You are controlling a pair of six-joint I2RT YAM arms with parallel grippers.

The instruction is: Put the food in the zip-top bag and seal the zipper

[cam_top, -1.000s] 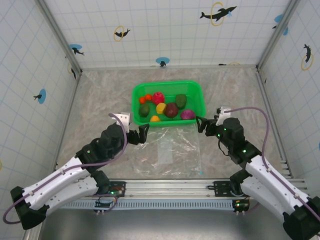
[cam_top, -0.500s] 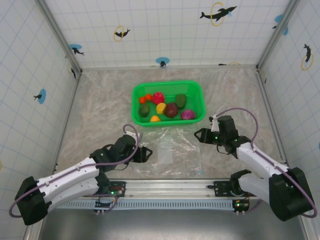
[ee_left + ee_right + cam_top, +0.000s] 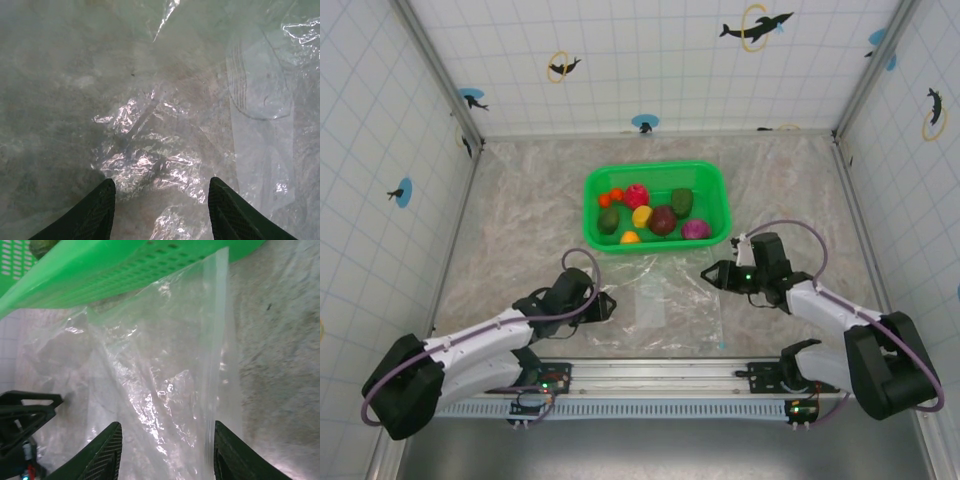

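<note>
a: food (image 3: 650,215) check: every toy fruit and vegetable sits in the green basket (image 3: 655,167) at the far side of the table (image 3: 520,220). none in the bag.

b: and the zip-top bag (image 3: 665,300) lies flat and crinkled on the table just in front of that basket. whether its far edge touches the basket wall, i can't tell.

a: 2 arms down low, 1 per side. left gripper (image 3: 607,305) at the bag's left edge, right gripper (image 3: 708,275) at its right edge.

b: jaws? on the left wrist view the fingertips stand apart, with wrinkled film between and beneath them. nothing pinched.

a: same on the right: jaws parted over the film, the pale zipper (image 3: 216,340) strip running just inside 1 fingertip. no grip there either.

b: so i'd call this step 1: getting hold of the bag so its mouth can be opened. loading and sealing aren't begun.

a: next move, by my read: each gripper has to close on the film near the zipper, ideally 1 layer each, then draw apart.

b: tricky one. thin, slick plastic flat on the table means the fingertips must get right down to the surface or they close on air. take both layers and the mouth won't open.
</note>
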